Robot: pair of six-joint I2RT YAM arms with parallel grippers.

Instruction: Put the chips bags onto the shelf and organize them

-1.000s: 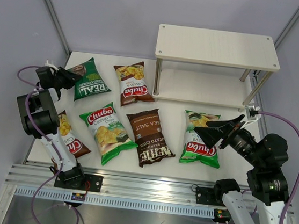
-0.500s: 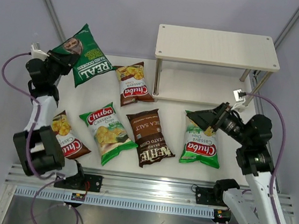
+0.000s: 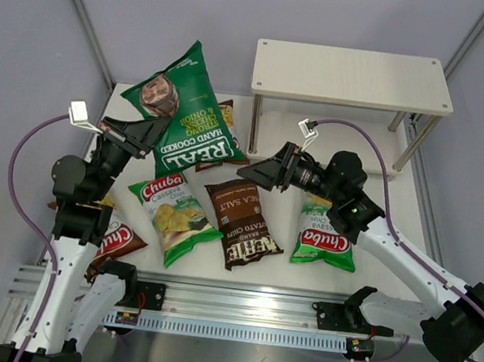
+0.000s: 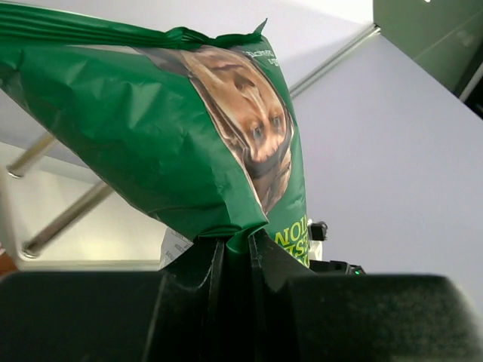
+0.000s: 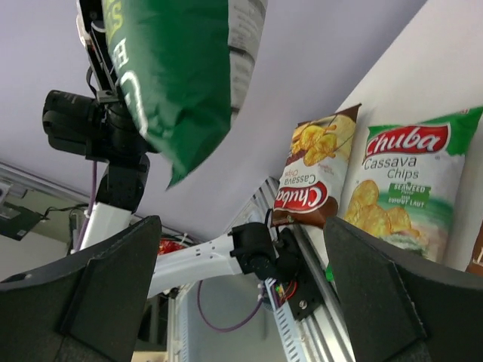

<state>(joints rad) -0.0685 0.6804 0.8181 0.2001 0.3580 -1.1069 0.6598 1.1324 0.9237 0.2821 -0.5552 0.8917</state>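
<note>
My left gripper [image 3: 149,132] is shut on a side edge of the dark green REAL bag [image 3: 185,109] and holds it in the air left of the shelf [image 3: 352,76]. In the left wrist view the bag [image 4: 189,136] rises from the closed left gripper [image 4: 232,245]. My right gripper [image 3: 260,173] is open and empty above the table's middle, facing the hanging bag [image 5: 173,68]. On the table lie a light green Chuba bag [image 3: 173,212], the Kettle bag [image 3: 242,222], a second light green Chuba bag [image 3: 325,238] and a brown-red Chuba bag [image 3: 117,238]. Another brown-red Chuba bag [image 3: 229,114] is mostly hidden behind the REAL bag.
The shelf's silver legs [image 3: 253,128] stand at the back right of the white table [image 3: 391,250]. Both shelf boards are bare. Grey walls close in on the left and right. A metal rail [image 3: 236,307] runs along the near edge.
My left gripper lifted the REAL bag off the table and carried it up and right. My right arm swung left from the right-hand Chuba bag to the table's middle, jaws open.
</note>
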